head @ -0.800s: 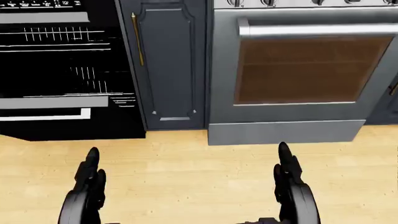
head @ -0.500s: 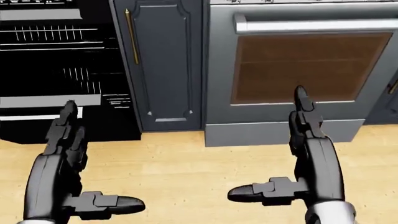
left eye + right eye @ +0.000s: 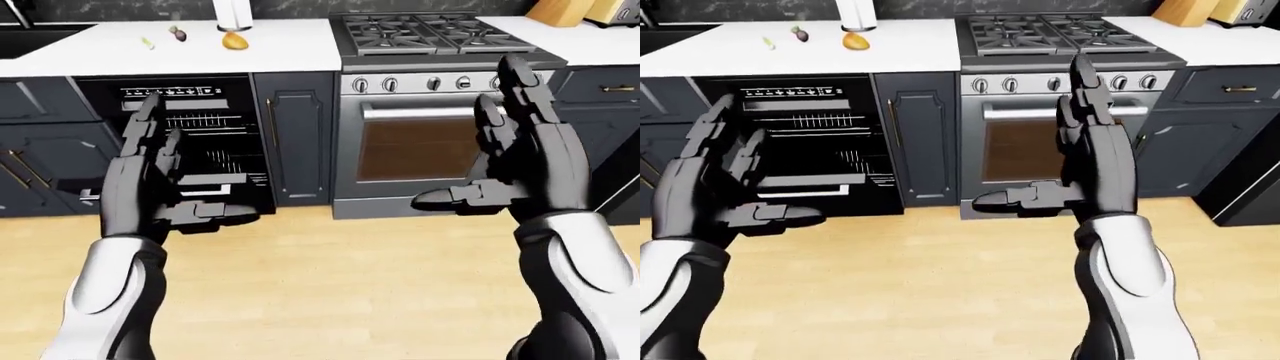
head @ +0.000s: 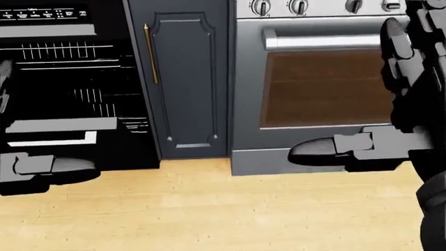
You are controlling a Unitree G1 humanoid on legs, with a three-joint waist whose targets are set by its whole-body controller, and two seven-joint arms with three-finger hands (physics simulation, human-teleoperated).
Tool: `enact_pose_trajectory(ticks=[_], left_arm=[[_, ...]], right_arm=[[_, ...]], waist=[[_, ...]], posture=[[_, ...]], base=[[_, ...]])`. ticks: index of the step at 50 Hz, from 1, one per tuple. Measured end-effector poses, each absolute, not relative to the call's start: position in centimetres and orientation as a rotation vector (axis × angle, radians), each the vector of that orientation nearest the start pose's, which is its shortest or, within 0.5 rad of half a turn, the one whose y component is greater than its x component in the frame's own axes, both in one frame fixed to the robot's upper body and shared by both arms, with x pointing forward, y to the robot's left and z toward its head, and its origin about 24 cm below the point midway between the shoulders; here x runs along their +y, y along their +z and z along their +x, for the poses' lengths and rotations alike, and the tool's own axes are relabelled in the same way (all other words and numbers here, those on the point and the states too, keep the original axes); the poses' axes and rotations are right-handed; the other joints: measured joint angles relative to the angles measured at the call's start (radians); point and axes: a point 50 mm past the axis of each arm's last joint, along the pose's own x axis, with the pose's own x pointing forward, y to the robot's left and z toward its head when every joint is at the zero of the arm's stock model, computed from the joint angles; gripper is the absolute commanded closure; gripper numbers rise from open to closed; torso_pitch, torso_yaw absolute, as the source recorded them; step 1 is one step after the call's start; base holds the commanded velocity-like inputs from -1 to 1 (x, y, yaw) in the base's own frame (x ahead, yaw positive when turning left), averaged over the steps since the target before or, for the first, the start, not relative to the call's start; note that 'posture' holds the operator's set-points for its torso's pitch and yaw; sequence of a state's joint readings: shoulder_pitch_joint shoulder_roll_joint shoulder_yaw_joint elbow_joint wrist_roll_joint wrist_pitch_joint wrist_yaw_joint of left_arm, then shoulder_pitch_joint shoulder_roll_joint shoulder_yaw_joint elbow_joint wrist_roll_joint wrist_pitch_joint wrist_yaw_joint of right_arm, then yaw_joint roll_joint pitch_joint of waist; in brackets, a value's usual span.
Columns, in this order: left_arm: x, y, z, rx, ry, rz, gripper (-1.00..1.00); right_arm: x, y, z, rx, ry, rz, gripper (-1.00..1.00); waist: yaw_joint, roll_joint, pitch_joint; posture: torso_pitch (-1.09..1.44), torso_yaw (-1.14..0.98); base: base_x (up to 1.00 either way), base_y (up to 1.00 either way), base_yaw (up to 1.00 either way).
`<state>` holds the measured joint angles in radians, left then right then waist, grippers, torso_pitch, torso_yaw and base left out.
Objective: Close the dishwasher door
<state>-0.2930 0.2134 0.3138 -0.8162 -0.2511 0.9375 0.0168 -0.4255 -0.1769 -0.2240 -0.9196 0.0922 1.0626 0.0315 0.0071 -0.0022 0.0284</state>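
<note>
The dishwasher (image 3: 190, 142) stands open under the white counter, left of the middle in the left-eye view. Its black inside shows wire racks and a control strip (image 3: 790, 92) along the top. Its black door (image 4: 77, 149) is down, low by the floor. My left hand (image 3: 165, 176) is raised in front of the opening, fingers spread and open, holding nothing. My right hand (image 3: 500, 150) is raised in front of the oven, also open and empty. I cannot tell that either hand touches the dishwasher.
A narrow dark cabinet (image 3: 292, 139) with a brass handle separates the dishwasher from the steel oven (image 3: 430, 150) and its gas hob. The counter (image 3: 280, 49) carries a paper roll and small produce. A sink (image 3: 40, 37) is at the top left. Wood floor (image 3: 340, 285) lies below.
Both hands have risen from low over the floor to chest height before the cabinets. The head view has tipped up a little, showing the oven knobs.
</note>
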Motion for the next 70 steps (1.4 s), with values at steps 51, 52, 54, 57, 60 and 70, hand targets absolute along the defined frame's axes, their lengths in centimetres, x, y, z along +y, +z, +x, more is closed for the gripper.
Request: enact_pose_trajectory(ticks=[51, 52, 54, 57, 60, 70], left_arm=[[18.0, 33.0, 25.4, -0.348, 0.017, 0.100, -1.00], [18.2, 32.8, 25.5, -0.335, 0.027, 0.099, -1.00], [18.2, 32.8, 25.6, -0.329, 0.032, 0.101, -1.00], [17.9, 33.1, 25.4, -0.357, 0.022, 0.105, -1.00], [17.9, 33.3, 25.3, -0.371, 0.018, 0.106, -1.00], [17.1, 32.8, 25.6, -0.337, -0.024, 0.118, -1.00]], right_arm=[[-17.4, 31.1, 25.6, -0.295, -0.010, -0.115, -1.00], [-17.3, 30.9, 25.7, -0.279, 0.001, -0.119, -1.00], [-17.3, 30.8, 25.8, -0.268, 0.006, -0.123, -1.00], [-17.6, 31.2, 25.7, -0.292, -0.011, -0.119, -1.00], [-17.6, 31.4, 25.5, -0.317, -0.021, -0.117, -1.00], [-18.2, 30.9, 25.6, -0.287, -0.053, -0.112, -1.00]], waist=[[-0.003, 0.057, 0.045], [-0.001, 0.061, 0.044], [0.001, 0.054, 0.033], [0.003, 0.029, 0.026], [0.015, -0.008, 0.026], [-0.006, -0.019, 0.034]], posture=[[0.00, 0.00], [0.00, 0.00], [0.00, 0.00], [0.00, 0.00], [0.00, 0.00], [0.00, 0.00]], base=[[0.14, 0.00, 0.00], [0.31, 0.00, 0.00], [0.31, 0.00, 0.00], [0.32, 0.00, 0.00], [0.32, 0.00, 0.00], [0.31, 0.00, 0.00]])
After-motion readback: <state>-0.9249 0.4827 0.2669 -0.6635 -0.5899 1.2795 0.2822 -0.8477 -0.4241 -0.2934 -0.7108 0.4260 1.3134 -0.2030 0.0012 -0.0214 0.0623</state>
